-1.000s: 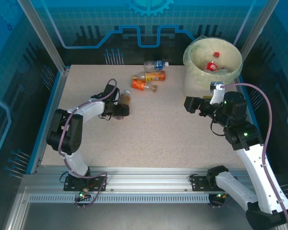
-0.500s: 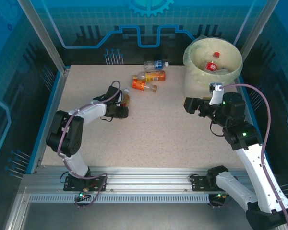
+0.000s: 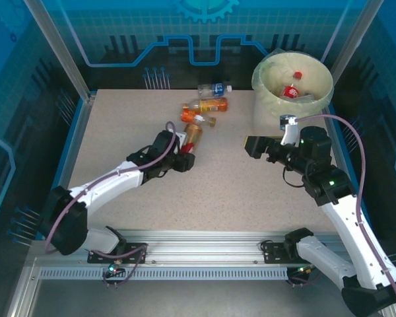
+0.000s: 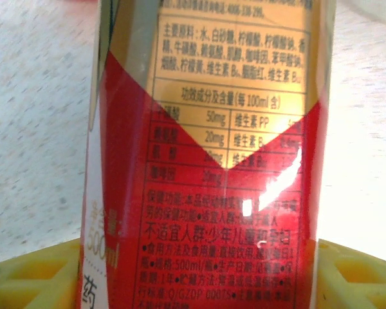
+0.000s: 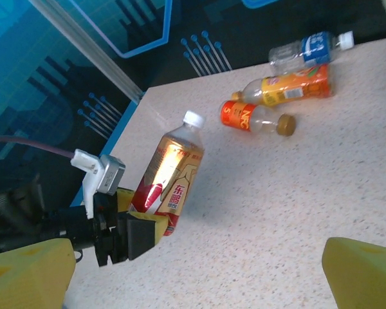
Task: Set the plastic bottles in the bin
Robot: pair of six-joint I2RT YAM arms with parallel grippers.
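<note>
Slippage is my worry: left gripper [image 3: 187,153] clamps the red-label bottle [image 3: 193,135] only near its base, so swinging toward the far-right bin [image 3: 261,74] could shake it loose; right gripper [image 3: 249,146] gapes empty.

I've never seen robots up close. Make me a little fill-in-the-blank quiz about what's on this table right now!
1. The left arm's fingers clamp a bottle with a ___ cap.
2. Exactly ___ other bottles lie loose on the table.
3. The bin stands at the table's far ___ corner.
4. The right arm's fingers are spread and hold ___.
Missing words: white; three; right; nothing.
</note>
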